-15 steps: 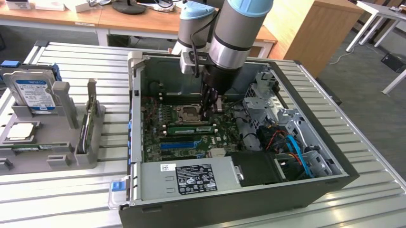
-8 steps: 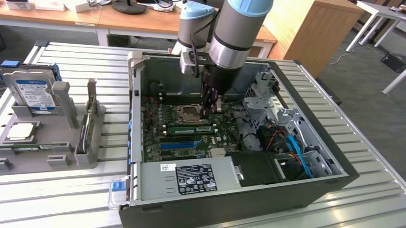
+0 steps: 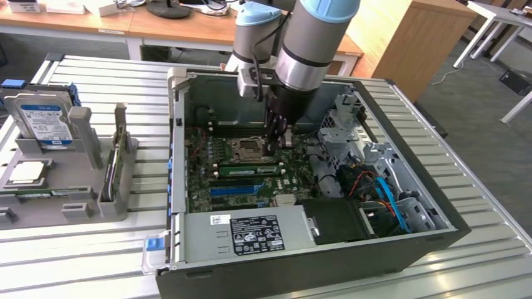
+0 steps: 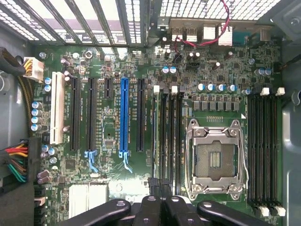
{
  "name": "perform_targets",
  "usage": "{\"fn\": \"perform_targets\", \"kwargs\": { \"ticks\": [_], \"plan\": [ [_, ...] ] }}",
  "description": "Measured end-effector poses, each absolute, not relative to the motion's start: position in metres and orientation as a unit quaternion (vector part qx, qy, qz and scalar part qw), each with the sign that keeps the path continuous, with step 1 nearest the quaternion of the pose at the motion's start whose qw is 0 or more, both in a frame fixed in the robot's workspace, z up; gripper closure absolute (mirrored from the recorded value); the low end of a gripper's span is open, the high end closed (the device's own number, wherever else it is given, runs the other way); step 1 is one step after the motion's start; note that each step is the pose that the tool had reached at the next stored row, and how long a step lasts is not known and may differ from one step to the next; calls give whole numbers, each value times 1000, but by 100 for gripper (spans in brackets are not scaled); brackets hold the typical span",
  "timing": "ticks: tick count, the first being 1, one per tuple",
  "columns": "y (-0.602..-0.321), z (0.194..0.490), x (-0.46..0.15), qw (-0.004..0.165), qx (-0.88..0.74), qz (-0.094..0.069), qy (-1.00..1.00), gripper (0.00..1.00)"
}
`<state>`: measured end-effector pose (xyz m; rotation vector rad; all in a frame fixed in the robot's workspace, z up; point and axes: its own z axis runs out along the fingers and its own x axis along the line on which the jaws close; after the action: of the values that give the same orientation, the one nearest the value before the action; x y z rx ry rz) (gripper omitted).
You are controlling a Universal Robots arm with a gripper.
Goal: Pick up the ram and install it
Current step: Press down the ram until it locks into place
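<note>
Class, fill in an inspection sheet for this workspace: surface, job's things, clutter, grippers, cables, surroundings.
Surface: slatted metal table carrying an open computer case.
Job's things: ram, green, sits among the slots beside the empty processor socket.
Clutter: grey holder with a hard drive, at the exterior view's left.
Grippers: gripper inside the case over the memory slots, fingers shut; contact with the ram unclear.
Cables: coloured wire bundle and blue cable inside the case.
Surroundings: wooden desks beyond the table.

Lab; wooden desks (image 3: 83, 22); opened computer case (image 3: 332, 265)
</note>
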<state>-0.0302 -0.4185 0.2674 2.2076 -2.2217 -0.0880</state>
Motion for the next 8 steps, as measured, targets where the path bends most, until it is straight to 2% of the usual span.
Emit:
{"fn": "perform_targets", "kwargs": {
  "ticks": [8],
  "plan": [
    [-419,267,-12,4,705,-29,-709,89]
  ]
}}
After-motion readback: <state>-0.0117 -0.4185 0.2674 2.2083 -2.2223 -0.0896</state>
